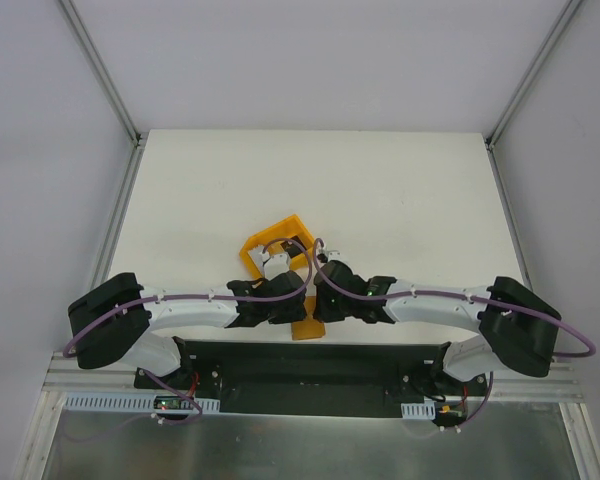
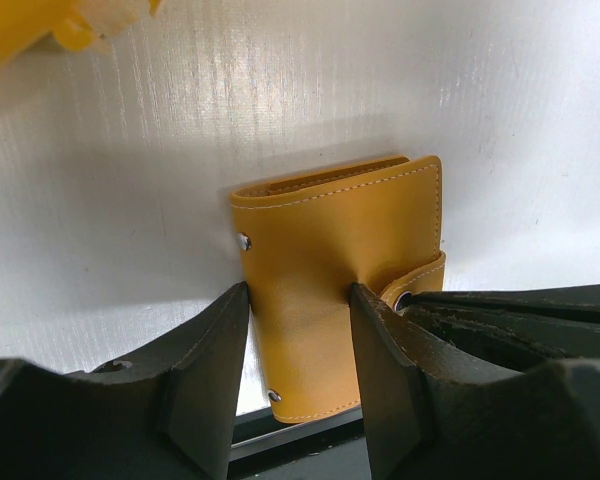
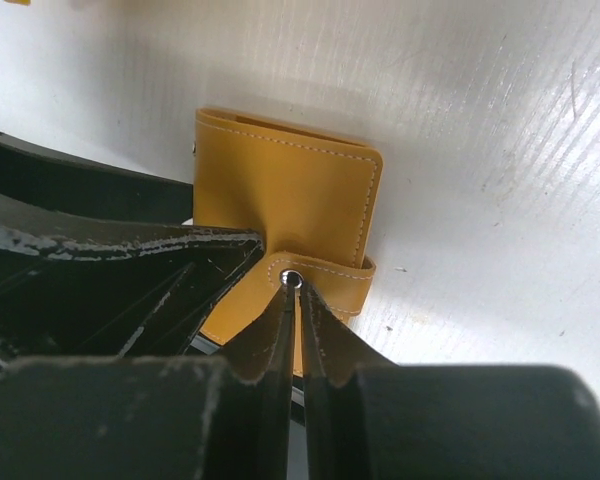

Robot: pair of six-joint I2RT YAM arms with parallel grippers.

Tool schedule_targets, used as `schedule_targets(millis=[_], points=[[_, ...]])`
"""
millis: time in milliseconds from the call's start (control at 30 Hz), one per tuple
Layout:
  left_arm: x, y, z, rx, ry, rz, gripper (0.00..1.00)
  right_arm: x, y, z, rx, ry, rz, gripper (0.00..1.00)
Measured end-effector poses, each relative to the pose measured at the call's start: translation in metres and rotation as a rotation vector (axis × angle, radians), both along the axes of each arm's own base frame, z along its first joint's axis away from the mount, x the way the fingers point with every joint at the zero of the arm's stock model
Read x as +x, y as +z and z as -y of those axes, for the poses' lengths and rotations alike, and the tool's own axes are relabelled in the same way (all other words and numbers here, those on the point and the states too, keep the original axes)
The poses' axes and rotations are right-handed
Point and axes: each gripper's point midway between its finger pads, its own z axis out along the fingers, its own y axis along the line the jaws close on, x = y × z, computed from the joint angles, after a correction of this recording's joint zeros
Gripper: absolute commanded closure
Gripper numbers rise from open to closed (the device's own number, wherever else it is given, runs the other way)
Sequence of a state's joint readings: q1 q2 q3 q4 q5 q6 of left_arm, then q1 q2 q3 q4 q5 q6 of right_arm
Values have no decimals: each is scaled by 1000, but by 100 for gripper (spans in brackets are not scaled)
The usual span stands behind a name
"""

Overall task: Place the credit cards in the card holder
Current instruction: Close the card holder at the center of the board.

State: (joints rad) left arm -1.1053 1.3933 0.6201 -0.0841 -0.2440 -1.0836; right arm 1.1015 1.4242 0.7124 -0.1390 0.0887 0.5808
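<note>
The card holder (image 2: 330, 240) is a closed orange-tan wallet lying at the table's near edge, all of it on the table. My left gripper (image 2: 300, 292) is at its near half, one finger at its left side and the other over the middle of its face. My right gripper (image 3: 292, 287) is shut, its tips at the metal snap on the little tab (image 3: 325, 272). Whether the tab is pinched cannot be told. That tab wraps round the card holder's (image 3: 285, 185) right edge. The credit cards are out of view.
A yellow-orange plastic bin (image 1: 263, 240) stands just beyond the two wrists, and its corner (image 2: 20, 25) shows at the top left of the left wrist view. The dark rail of the table's front edge (image 2: 290, 430) runs just in front of the wallet. Both arms crowd together mid-front.
</note>
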Motion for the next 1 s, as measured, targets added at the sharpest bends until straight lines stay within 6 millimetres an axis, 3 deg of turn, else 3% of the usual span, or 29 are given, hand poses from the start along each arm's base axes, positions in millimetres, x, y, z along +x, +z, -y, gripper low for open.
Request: schedule_targets(millis=[533,1000], points=[[0,0,0,0,0,0,57,4,1,-3,-26,20,9,87],[0,0,0,0,2,0,57,10,0,-7,-47,29,-6,98]])
